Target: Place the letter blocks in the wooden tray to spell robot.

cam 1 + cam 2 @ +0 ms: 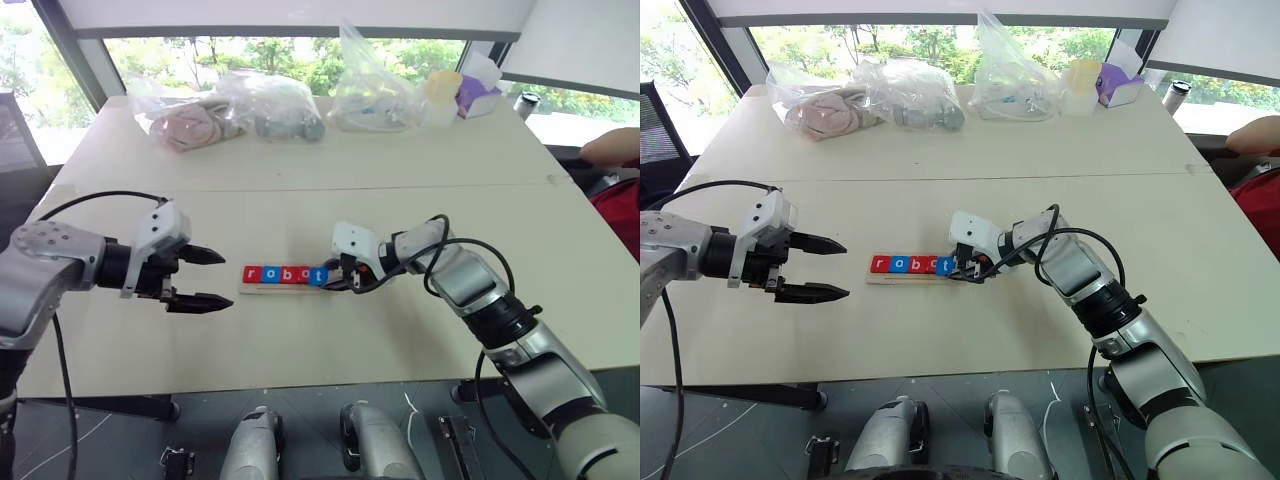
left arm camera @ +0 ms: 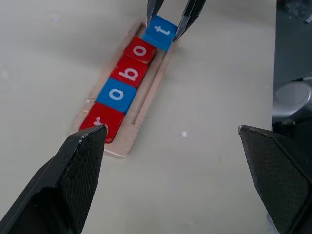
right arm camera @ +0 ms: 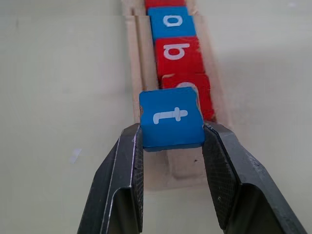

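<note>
Right wrist view had the right gripper (image 3: 171, 139) clamped on the t block (image 3: 171, 118), poised over the tray's (image 3: 138, 87) vacant end slot; left gripper (image 1: 200, 278) gaped empty.

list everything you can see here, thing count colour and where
letter blocks: five; red r, blue o, red b and red o lie in a row in the tray; blue t is held at the tray's right end
wooden tray: one, light wood, mid-table between the two hands
table: one, cream, under everything
clear plastic bags: three, with mixed contents, along the table's far edge
purple and white box: one, far right corner
yellowish container: one, beside that box
person's arm: one, at the right edge
left hand: open, left of the tray, holding nothing
right hand: shut on the blue t
</note>
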Robot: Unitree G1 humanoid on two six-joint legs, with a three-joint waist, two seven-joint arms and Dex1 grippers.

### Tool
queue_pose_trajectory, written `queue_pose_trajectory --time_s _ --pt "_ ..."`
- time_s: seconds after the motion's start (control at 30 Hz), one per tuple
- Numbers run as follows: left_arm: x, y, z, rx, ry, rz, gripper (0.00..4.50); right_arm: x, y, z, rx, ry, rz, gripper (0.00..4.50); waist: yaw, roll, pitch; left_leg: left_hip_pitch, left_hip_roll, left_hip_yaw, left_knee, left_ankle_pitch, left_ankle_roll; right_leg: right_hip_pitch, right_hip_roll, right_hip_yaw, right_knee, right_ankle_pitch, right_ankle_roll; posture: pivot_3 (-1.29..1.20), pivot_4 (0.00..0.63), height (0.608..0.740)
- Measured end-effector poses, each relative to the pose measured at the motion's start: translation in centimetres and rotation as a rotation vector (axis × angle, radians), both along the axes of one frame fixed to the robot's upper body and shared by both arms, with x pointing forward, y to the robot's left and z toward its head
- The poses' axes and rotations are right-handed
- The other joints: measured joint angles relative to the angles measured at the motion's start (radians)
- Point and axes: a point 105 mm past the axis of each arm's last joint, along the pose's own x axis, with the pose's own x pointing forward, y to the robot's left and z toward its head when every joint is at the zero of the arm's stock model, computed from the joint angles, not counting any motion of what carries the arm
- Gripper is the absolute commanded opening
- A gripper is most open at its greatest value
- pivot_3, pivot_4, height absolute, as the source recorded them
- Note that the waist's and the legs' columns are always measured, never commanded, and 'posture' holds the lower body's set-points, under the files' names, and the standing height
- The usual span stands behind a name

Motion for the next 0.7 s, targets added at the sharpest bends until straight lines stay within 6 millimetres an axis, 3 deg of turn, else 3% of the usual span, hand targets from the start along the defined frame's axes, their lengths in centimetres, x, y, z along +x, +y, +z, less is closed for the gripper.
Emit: queue_pose_trajectory --time_s 0.7 --pt "-0.2 -0.4 -0.1 -0.022 0.000 0.014 4.50 1.6 -1.2 -1.0 -0.030 0.038 -0.053 1.12 -0.002 0.000 0.000 0.000 0.000 0.000 0.000 0.000 0.000 0.000 0.000 0.000 0.000 0.000 0.000 0.00 0.150 0.740"
